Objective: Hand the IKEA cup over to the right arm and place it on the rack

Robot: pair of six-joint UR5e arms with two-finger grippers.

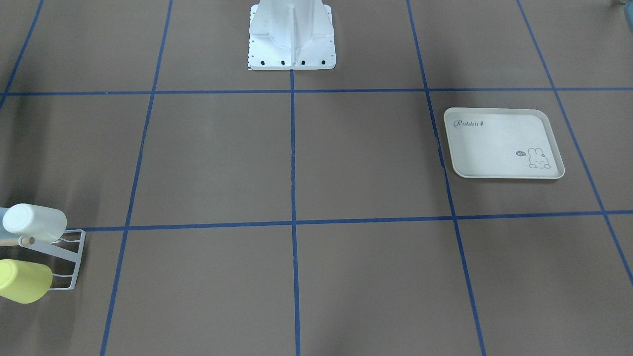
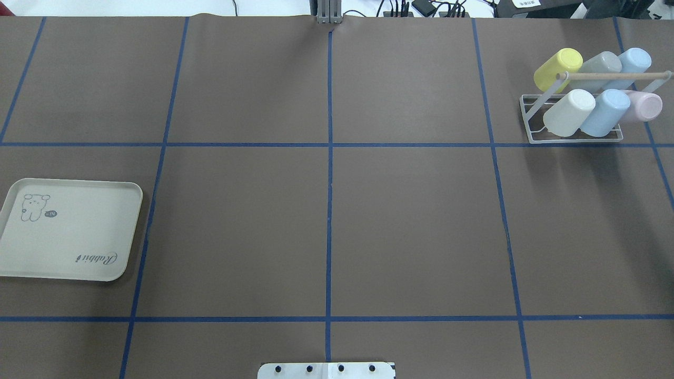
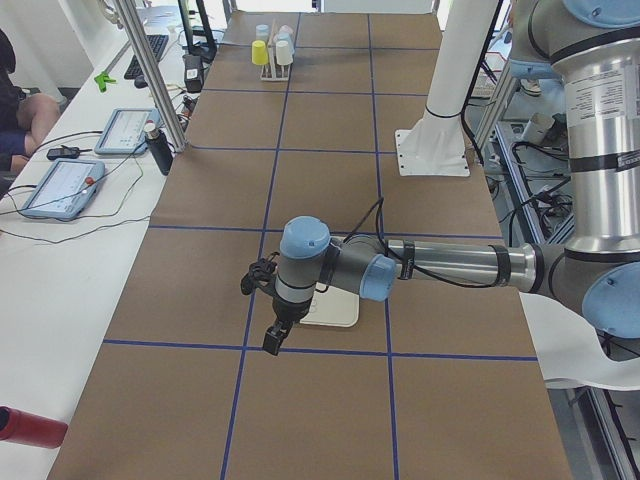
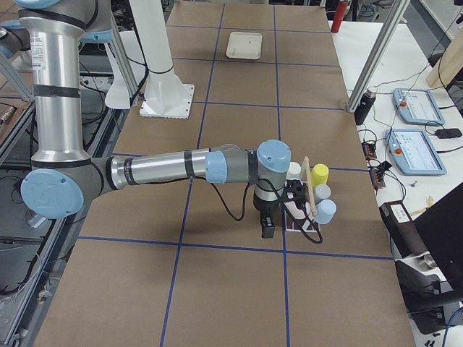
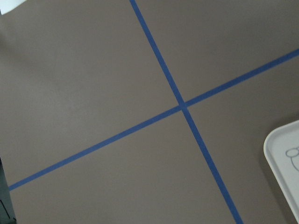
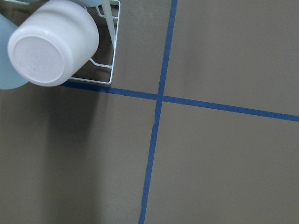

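The white wire rack stands at the table's far right and carries several pastel cups on its prongs, among them a yellow cup and a white cup. I cannot tell which one is the IKEA cup. The right wrist view looks down on the white cup and a rack corner. In the exterior right view my right gripper hangs pointing down just beside the rack. My left gripper points down beside the tray. Whether either gripper is open or shut cannot be told.
A cream rabbit-print tray lies bare at the table's left. The white robot pedestal stands at the middle of the robot's edge. Blue tape lines grid the brown tabletop. Tablets and a seated person are on the side bench.
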